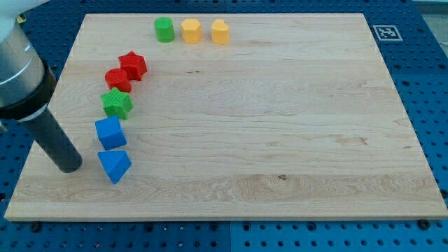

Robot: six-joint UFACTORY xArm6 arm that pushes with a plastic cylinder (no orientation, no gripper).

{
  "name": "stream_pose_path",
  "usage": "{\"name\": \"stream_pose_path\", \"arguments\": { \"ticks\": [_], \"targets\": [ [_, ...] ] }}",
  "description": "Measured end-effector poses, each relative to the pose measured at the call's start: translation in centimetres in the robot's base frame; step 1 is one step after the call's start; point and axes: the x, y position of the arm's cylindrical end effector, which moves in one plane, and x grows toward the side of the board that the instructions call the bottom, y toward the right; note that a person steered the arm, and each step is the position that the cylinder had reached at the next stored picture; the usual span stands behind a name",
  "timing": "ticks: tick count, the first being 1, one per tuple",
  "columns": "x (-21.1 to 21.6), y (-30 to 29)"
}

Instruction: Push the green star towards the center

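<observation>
Green star [116,103] sits near the view's left edge of the desk [280,140], touching a red block [117,78] above it and just above a blue cube [110,132]. My tip [69,166] rests well below and left of it, beside a blue wedge [114,166]. Judging from this, a straight approach would likely shove the blue blocks first, and an off-centre push could drag the red block along. No hand exists here: only a rod, holding nothing, touching no block.
</observation>
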Motion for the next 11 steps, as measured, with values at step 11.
{"name": "stream_pose_path", "arguments": {
  "ticks": [11],
  "targets": [
    [-7.5, 12.5]
  ]
}}
